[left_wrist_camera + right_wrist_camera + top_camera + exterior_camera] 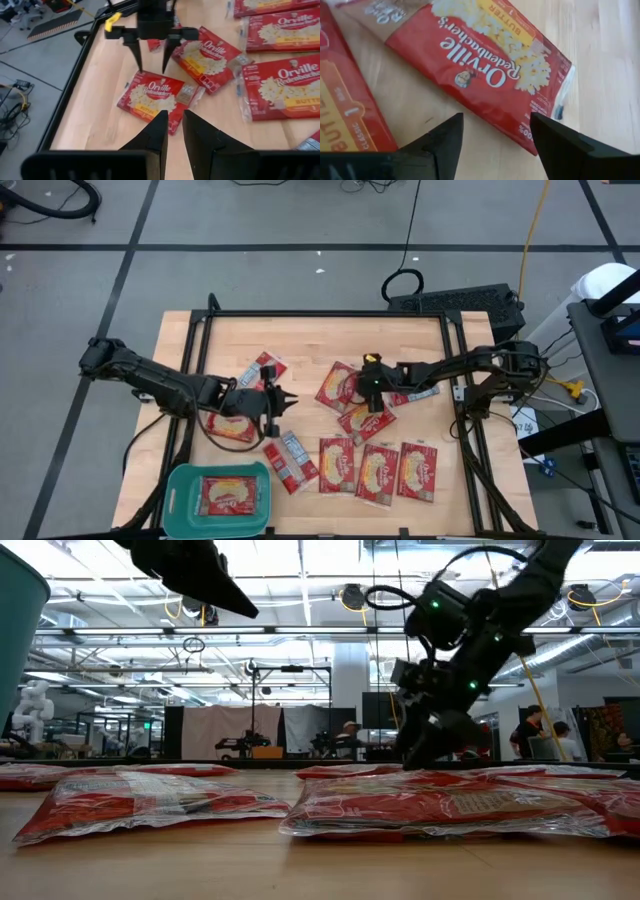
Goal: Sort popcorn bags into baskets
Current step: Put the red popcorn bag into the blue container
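Several red popcorn bags lie flat on the wooden table, and one more (232, 495) lies inside the teal basket (180, 485) at the near left corner. My right gripper (368, 388) stands open, pointing down and slanting over one bag (157, 95), (495, 75). Its fingers (445, 142) stand either side of that bag's corner; I see no touch. My left gripper (172, 127) hovers left of it over bare wood, open by a narrow gap, with nothing between its fingers.
A row of bags (378, 470) lies along the near edge, one beside the basket, and one (232, 427) under the left arm. A black frame rail (330, 313) borders the far edge. A red bag lies between the two grippers.
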Tool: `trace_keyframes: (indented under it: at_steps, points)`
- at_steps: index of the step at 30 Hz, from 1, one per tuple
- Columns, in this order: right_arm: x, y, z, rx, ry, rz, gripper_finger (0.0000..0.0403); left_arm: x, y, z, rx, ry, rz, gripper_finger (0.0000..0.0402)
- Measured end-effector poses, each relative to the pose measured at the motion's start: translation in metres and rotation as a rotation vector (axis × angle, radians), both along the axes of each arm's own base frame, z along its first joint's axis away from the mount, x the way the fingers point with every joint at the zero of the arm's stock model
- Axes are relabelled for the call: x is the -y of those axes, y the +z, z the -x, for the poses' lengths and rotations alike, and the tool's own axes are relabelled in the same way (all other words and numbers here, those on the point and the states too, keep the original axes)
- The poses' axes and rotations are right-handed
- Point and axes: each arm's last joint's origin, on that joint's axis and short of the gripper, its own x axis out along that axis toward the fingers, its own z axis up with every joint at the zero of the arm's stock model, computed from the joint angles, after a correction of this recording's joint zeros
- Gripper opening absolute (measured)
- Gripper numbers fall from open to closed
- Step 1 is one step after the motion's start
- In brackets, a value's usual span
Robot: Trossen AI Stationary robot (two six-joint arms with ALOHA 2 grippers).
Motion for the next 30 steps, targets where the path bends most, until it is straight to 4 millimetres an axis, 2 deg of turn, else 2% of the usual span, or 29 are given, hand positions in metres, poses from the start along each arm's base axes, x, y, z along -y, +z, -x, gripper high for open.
trace_keyframes:
  at_steps: [3,10,18,22,27,30]
  points:
    - [0.0,-0.004,0.003,0.058,0.01,0.049,0.0204,-0.005,0.001,-0.002,0.009,0.017,0.001,0.0063]
    - [0.0,-0.009,0.008,0.033,0.079,0.081,0.0184,-0.014,0.004,-0.005,0.05,0.053,0.009,0.0063]
    - [0.001,-0.02,-0.002,0.065,0.191,0.15,0.016,-0.022,0.009,-0.011,0.106,0.03,0.043,0.0062]
    - [0.001,-0.027,-0.008,0.089,0.225,0.121,0.0118,-0.023,0.009,-0.011,0.107,0.033,0.05,0.0062]
    - [-0.001,-0.033,-0.014,0.143,0.214,0.107,0.002,-0.027,0.009,-0.012,0.112,0.055,0.063,0.0063]
    - [-0.006,-0.029,-0.017,0.186,0.223,0.119,0.0012,-0.03,0.009,-0.012,0.116,0.078,0.084,0.0063]
